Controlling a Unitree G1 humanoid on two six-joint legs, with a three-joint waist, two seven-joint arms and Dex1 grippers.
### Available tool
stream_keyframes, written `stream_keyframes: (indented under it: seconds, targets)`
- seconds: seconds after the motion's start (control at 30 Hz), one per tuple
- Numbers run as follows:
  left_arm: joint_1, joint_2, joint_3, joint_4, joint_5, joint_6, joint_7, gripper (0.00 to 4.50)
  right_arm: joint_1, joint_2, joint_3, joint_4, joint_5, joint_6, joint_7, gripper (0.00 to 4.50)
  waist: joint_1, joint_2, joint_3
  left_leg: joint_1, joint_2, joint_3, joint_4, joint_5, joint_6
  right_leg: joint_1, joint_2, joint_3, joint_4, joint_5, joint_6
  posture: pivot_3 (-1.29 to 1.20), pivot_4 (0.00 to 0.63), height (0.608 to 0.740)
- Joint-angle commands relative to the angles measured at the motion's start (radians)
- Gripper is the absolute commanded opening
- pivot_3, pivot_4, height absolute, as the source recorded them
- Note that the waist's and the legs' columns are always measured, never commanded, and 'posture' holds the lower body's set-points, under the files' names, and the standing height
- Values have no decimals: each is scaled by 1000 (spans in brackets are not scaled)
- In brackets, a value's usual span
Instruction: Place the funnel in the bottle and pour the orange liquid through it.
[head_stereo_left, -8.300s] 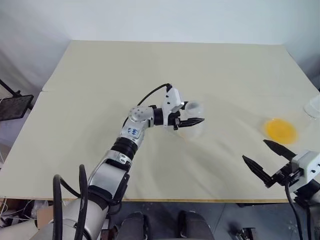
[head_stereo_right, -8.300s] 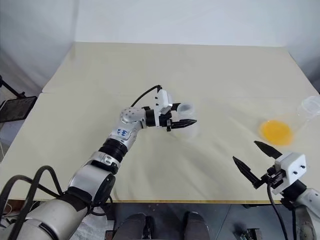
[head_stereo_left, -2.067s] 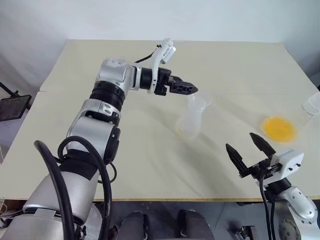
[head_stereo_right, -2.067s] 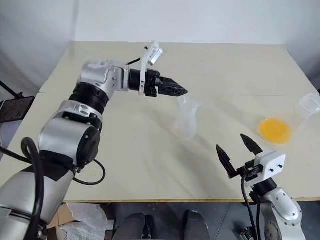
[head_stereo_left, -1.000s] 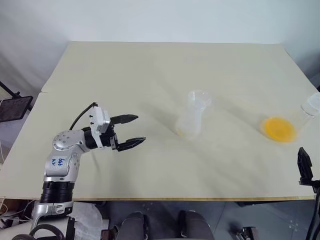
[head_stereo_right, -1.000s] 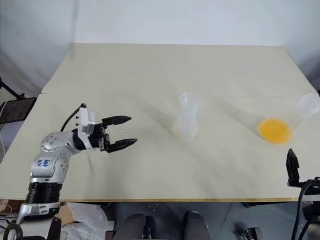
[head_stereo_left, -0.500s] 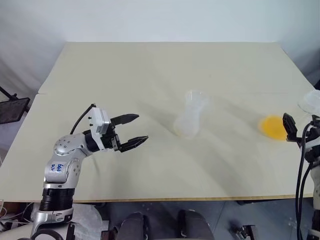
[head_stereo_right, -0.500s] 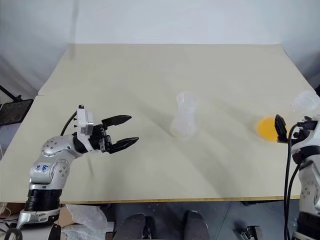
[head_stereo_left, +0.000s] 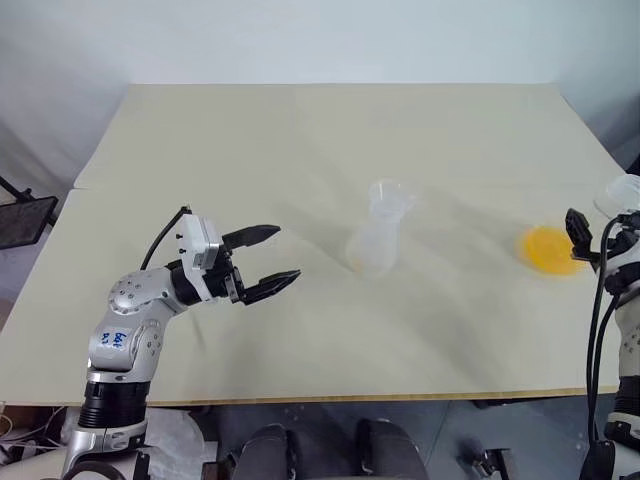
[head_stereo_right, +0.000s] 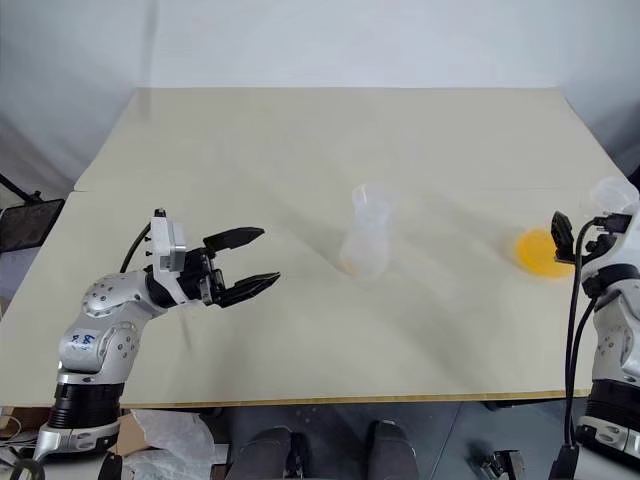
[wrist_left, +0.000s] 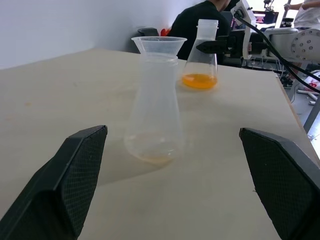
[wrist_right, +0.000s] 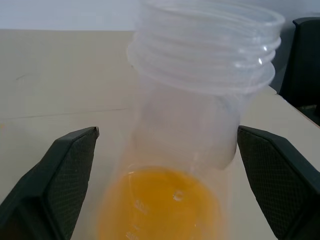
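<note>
Right gripper (wrist_right: 165, 150) now straddling the flask (wrist_right: 200, 125) at right edge, jaws apart; left gripper (head_stereo_left: 270, 258) drawn back, apart.

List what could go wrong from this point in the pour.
1. The right gripper stands open around the neck of the flask of orange liquid; an off-centre close might tip it.
2. The funnel merely rests in the light, nearly empty bottle; a bump while pouring could topple both.

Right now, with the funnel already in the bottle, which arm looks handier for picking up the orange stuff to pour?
The right. The right gripper is open around the neck of the flask of orange liquid at the table's right edge. The left gripper, also open, sits well short of the funneled bottle, across the table from that flask.
</note>
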Motion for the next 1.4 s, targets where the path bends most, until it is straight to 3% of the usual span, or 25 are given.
stream_keyframes:
  seconds: [0.03,0.5,0.6,0.7,0.77,1.27,1.4]
  targets:
    - [-1,-2,-1,-45,-31,-13,0,4494,-30,-9,-24,11,1,-45,-4,4500,0,0,0,0,0,0,0,0,0,0,0,0,0,0,0,0,150,740]
    - [-27,-24,-29,-52,-41,-20,-1,4494,-156,-16,-13,204,-17,-167,11,4500,0,0,0,0,0,0,0,0,0,0,0,0,-1,0,0,0,150,740]
    - [-22,-30,-28,-55,-44,-21,3,4500,-177,-15,-17,241,-22,-207,12,3880,-1,0,0,0,0,0,0,0,0,0,0,0,-1,0,0,0,150,740]
    - [-25,-34,-30,-53,-41,-25,5,4500,-190,-13,-14,265,-19,-230,27,2909,0,0,0,0,0,0,0,0,0,0,0,0,-1,0,0,0,150,740]
    - [-32,-37,-31,-47,-40,-27,6,4500,-200,-11,-11,279,-17,-247,38,2632,0,0,0,0,0,0,0,0,0,0,0,0,-1,0,0,0,150,740]
    - [-28,-34,-29,-51,-42,-30,6,4500,-202,11,10,286,-2,-275,94,2632,-2,0,0,0,0,0,0,0,0,0,0,0,-1,0,0,0,150,740]
    - [-30,-32,-26,-48,-36,-35,10,4500,-175,23,60,174,6,-254,148,2632,-2,0,0,0,1,0,0,0,0,0,0,0,-1,0,0,0,150,740]
